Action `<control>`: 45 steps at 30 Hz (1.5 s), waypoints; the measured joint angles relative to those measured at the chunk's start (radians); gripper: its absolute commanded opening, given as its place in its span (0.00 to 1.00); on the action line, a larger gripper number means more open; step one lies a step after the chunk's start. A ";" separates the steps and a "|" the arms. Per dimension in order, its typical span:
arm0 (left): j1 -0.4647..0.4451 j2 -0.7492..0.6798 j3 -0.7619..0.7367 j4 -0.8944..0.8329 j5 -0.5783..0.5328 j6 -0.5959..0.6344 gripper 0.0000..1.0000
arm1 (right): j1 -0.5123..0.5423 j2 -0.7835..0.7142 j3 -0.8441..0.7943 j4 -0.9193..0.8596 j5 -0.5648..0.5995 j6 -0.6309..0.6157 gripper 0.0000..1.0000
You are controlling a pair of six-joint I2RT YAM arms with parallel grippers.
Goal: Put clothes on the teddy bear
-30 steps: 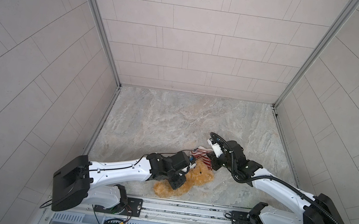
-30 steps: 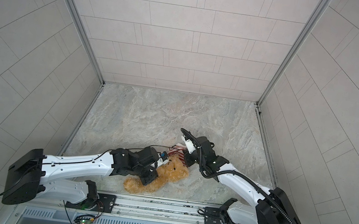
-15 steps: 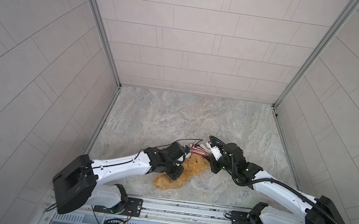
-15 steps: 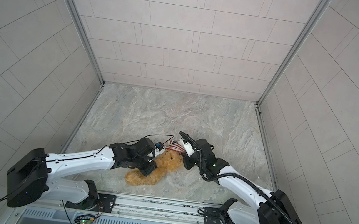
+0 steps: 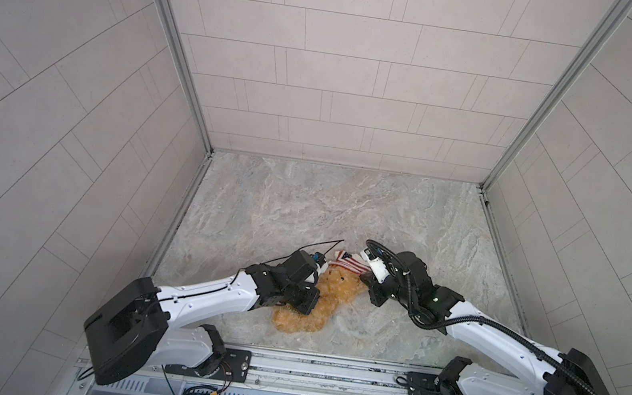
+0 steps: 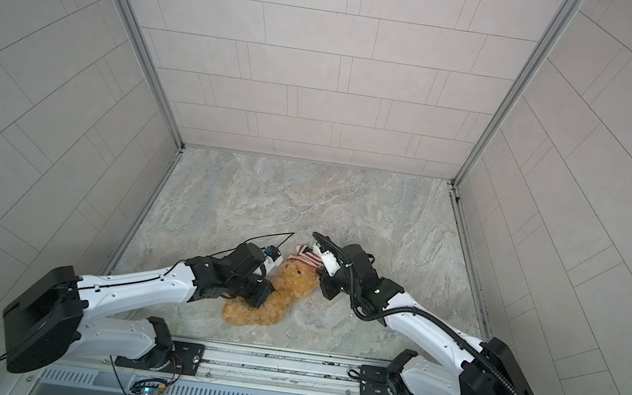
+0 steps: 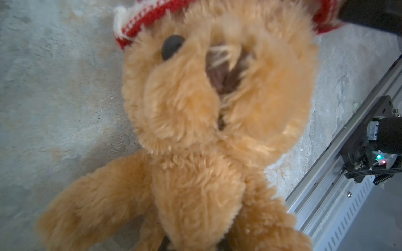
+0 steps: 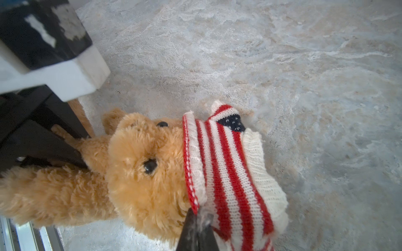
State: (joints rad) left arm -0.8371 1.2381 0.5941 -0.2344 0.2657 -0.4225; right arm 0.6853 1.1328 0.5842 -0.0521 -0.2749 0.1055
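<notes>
A: Where's the teddy bear (image 5: 327,296)?
B: Face-up on the surface (image 5: 304,205), near the front edge, abt mid-width, head toward the back.
A: Arms?
B: Both stretch low & inward from the front rail (image 5: 323,369). Left gripper (image 8: 87,151) comes in from the left, jaws clamped on the bear's plush at its lower torso. Right gripper (image 8: 199,219) comes from the right, jaws pinched on the hem of the striped sweater (image 8: 228,173), which sits over the top of the head.

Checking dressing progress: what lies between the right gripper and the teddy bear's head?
The striped sweater: its hem, pinched by the right gripper, caps the teddy bear's head. Right wrist view shows it.
</notes>
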 measured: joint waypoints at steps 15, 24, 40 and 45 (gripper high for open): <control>-0.048 -0.185 -0.160 0.202 -0.189 -0.056 0.00 | 0.100 0.038 0.138 -0.064 0.076 0.042 0.00; -0.063 -0.268 -0.238 0.319 -0.236 -0.084 0.00 | 0.174 0.051 0.192 -0.095 0.171 0.062 0.00; -0.135 -0.369 -0.323 0.464 -0.382 0.003 0.00 | 0.246 0.051 0.284 -0.091 0.130 0.135 0.00; -0.143 -0.388 -0.334 0.521 -0.424 0.082 0.00 | 0.251 0.053 0.311 -0.089 0.125 0.143 0.00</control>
State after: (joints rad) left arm -0.9802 0.8505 0.2604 0.2863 -0.1581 -0.3408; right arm 0.9363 1.1858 0.8955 -0.1413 -0.1501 0.2481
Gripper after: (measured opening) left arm 0.173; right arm 0.044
